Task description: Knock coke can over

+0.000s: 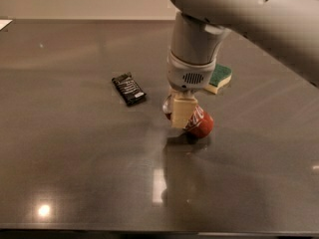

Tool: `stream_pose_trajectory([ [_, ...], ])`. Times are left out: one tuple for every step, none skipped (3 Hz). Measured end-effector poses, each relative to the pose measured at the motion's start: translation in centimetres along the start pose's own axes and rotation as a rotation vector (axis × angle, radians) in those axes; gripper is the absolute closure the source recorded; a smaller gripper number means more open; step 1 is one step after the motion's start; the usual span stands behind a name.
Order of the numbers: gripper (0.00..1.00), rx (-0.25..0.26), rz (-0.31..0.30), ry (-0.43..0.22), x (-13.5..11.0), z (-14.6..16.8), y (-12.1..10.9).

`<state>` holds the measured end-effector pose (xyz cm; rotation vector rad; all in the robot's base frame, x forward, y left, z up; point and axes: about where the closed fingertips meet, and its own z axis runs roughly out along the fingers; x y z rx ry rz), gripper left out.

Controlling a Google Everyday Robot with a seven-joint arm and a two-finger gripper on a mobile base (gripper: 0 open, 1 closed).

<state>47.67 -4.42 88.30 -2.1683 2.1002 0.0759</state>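
The coke can (200, 124) is red with white script. It is held tilted just over the dark table (75, 148), near the middle, with its red body pointing right and toward the front. My gripper (181, 114) hangs straight down from the grey arm (192, 49) and holds the can around its middle, with the can's left end showing past the finger.
A flat black snack wrapper (128, 88) lies left of the gripper. A green and yellow sponge (218, 78) lies behind and right of it, partly hidden by the arm. The arm's large upper link spans the top right.
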Motion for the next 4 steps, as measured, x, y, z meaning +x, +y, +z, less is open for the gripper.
stream_pose_trajectory([
  [0.35,-0.021,-0.017,0.029,0.3,0.8,-0.1],
  [0.12,-0.036,-0.027,0.044,0.5,1.5,-0.2],
  [0.00,-0.051,-0.031,0.039,0.5,2.2,-0.2],
  [0.00,-0.051,-0.031,0.039,0.5,2.2,-0.2],
])
